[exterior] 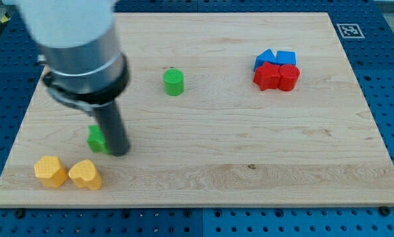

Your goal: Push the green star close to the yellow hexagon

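One push was underway: my tip (120, 152), having no pincer to report, touched the green star (96, 139) at its 3 o'clock, and next had to drive it toward 8 o'clock, to the yellow hexagon (50, 170).

The arm comes down from the view's eleven o'clock corner, a broad grey cylinder ringed by a black collar. Below it the dark rod stands upright, my tip (120, 153) planted low at eight o'clock.

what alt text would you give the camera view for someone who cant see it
My tip touches the right side of the green star on a wooden board, just above the yellow hexagon and yellow heart. A green cylinder stands mid-board; blue and red blocks cluster upper right.
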Robot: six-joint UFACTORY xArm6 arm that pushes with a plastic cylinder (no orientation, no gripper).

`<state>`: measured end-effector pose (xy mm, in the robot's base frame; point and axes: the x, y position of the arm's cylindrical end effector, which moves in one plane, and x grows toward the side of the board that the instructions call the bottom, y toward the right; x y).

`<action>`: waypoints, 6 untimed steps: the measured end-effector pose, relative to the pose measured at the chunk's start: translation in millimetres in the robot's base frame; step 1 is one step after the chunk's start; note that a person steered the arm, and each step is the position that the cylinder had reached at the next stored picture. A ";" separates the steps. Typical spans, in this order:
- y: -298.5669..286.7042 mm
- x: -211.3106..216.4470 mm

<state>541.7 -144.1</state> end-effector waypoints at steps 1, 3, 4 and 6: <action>-28.0 -1.1; 31.4 -55.6; 7.2 -55.8; -57.1 -19.3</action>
